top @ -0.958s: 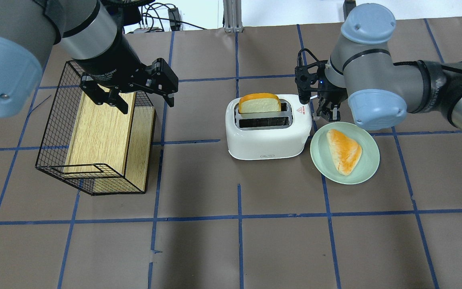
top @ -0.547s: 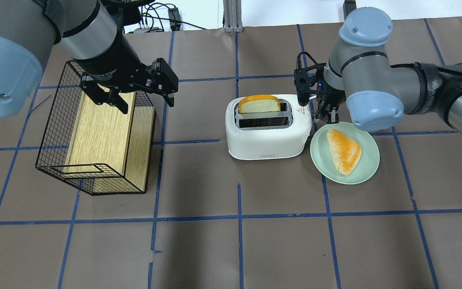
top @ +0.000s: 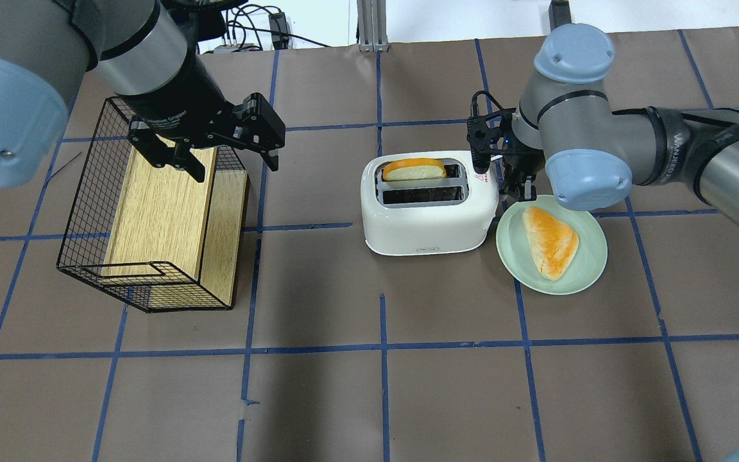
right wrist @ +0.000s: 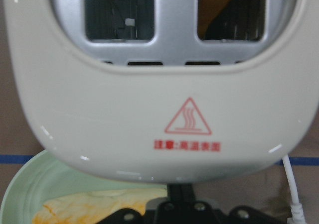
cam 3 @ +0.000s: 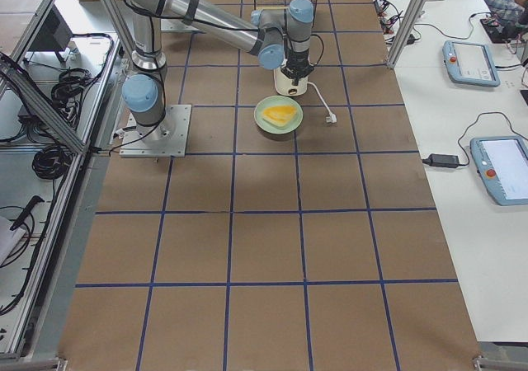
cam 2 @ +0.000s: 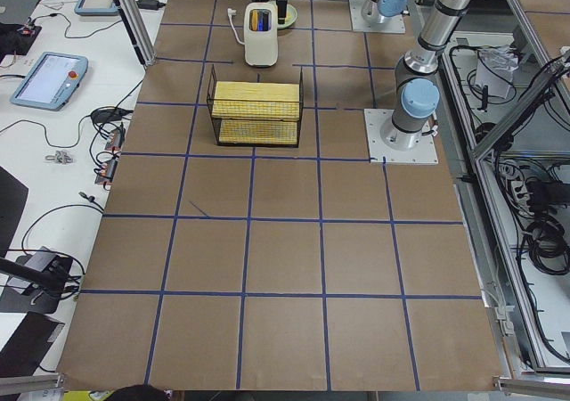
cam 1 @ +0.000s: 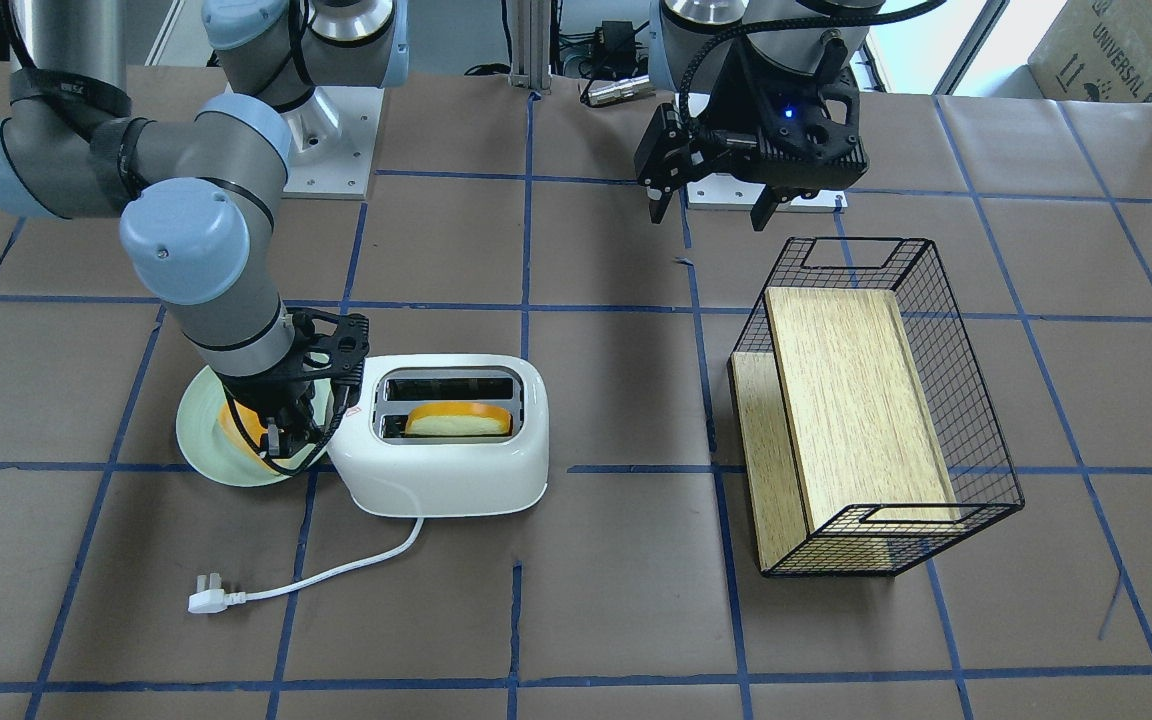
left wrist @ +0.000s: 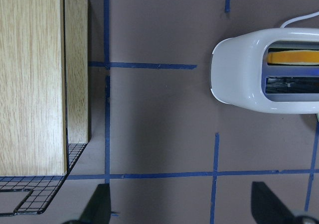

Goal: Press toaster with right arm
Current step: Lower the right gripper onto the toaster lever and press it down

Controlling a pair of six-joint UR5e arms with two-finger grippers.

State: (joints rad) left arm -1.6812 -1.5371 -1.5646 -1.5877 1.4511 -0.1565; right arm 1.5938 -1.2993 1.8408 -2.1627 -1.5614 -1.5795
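The white toaster (top: pixel 430 218) stands mid-table with a slice of bread (top: pixel 413 171) sunk low in its back slot; the front slot is empty. My right gripper (top: pixel 516 186) is shut and pressed down against the toaster's right end, beside the red triangle mark (right wrist: pixel 188 117). In the front-facing view it (cam 1: pixel 286 435) sits between the toaster (cam 1: pixel 441 470) and the plate. The lever itself is hidden under the fingers. My left gripper (top: pixel 225 157) is open and empty, above the wire basket.
A pale green plate (top: pixel 591 269) with a triangular piece of bread (top: pixel 549 240) touches the toaster's right end. A black wire basket (top: pixel 87 212) holding a wooden box (top: pixel 158 205) lies at the left. The toaster's white cord and plug (cam 1: pixel 206 597) trail on the far side.
My right gripper has moved down along the toaster's right end. The bread slice has sunk from standing tall in the slot to sitting low. The left arm has not moved.
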